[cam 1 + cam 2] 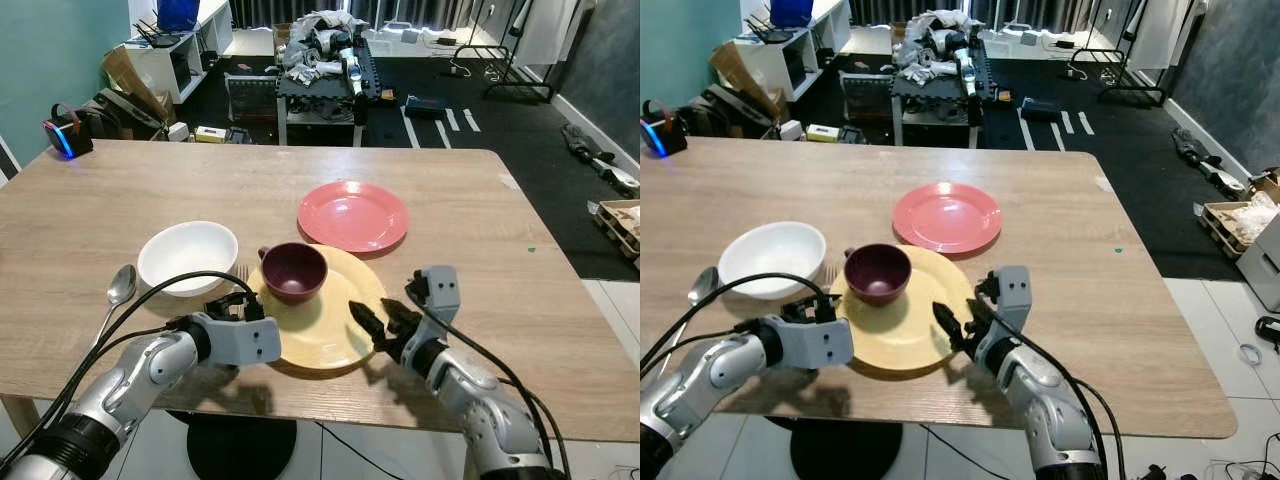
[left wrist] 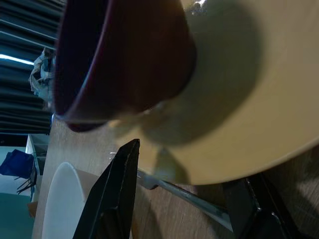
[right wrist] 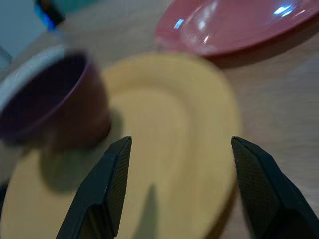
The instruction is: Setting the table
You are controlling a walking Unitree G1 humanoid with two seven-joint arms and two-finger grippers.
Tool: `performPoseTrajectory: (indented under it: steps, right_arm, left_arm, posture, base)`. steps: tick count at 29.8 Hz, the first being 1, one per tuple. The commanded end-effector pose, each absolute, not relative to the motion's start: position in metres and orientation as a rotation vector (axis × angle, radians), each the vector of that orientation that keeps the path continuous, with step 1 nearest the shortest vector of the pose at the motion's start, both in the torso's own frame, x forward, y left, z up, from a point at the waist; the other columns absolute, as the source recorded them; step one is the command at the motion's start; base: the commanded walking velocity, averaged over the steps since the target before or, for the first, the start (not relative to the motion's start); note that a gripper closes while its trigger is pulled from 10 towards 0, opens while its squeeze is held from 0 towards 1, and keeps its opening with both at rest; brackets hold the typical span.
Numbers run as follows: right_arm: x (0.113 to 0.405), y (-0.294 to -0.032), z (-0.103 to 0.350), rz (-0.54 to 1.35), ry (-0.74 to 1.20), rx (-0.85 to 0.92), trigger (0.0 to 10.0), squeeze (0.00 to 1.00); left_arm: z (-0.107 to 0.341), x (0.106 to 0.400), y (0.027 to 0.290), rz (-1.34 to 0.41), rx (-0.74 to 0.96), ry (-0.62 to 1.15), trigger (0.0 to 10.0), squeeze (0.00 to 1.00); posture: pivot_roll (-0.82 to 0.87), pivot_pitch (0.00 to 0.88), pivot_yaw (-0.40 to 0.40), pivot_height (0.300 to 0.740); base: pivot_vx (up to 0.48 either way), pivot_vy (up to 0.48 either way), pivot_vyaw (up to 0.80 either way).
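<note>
Wooden tabletop (image 1: pixel 520 300): I'm looking down at it from the head camera; the dishes sit in a cluster near the front edge.
Yellow plate (image 1: pixel 330 325): flat on the tabletop between my two grippers, its far edge touching or just under the pink plate (image 1: pixel 352 215).
Maroon cup (image 1: pixel 294 271): upright on the far-left part of the yellow plate, handle toward the white bowl (image 1: pixel 187 255).
Fork (image 2: pixel 184 195): lying on the wood beside the yellow plate's left rim.
Spoon (image 1: pixel 118 290): left of the white bowl, well apart from the plate.
Left gripper (image 1: pixel 237 304): at the plate's left rim, fingers spread wide over the fork, holding nothing.
Right gripper (image 1: pixel 380 322): over the plate's right rim, fingers wide apart and empty, pointing across the plate toward the cup.
Step in hand: I judge I'm lining up to sort this crowded setting, most likely by picking up the fork.
Next move: lower the left gripper squarely over the fork handle and close, minding the plate rim so the cup isn't jostled.
</note>
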State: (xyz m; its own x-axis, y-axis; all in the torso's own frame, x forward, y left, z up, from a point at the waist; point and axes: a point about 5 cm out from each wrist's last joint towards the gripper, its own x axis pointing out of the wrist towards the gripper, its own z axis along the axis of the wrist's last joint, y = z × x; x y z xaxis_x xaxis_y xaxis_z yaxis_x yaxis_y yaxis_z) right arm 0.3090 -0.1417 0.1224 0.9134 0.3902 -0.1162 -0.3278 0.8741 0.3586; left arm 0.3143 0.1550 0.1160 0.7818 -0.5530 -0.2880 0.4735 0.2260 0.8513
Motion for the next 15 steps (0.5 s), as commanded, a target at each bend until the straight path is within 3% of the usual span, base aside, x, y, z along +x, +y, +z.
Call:
performPoseTrajectory:
  steps: [1,7,15]
  right_arm:
    - [0.313,-0.149,0.127,0.338,0.158,0.386,10.0,0.00]
    - [0.315,-0.156,0.135,0.315,0.106,0.443,10.0,0.00]
    - [0.304,-0.146,0.109,0.384,0.256,0.403,10.0,0.00]
  left_arm:
    - [0.101,0.308,0.158,-0.738,1.146,-0.013,10.0,0.00]
    - [0.100,0.308,0.157,-0.742,1.142,-0.009,10.0,0.00]
    - [0.099,0.308,0.157,-0.743,1.140,-0.005,10.0,0.00]
  posture:
    - [-0.04,0.000,0.069,0.740]
    - [-0.04,0.000,0.070,0.740]
    - [-0.04,0.000,0.066,0.740]
  base:
    - [0.000,0.000,0.00]
    - [0.000,0.000,0.00]
    - [0.000,0.000,0.00]
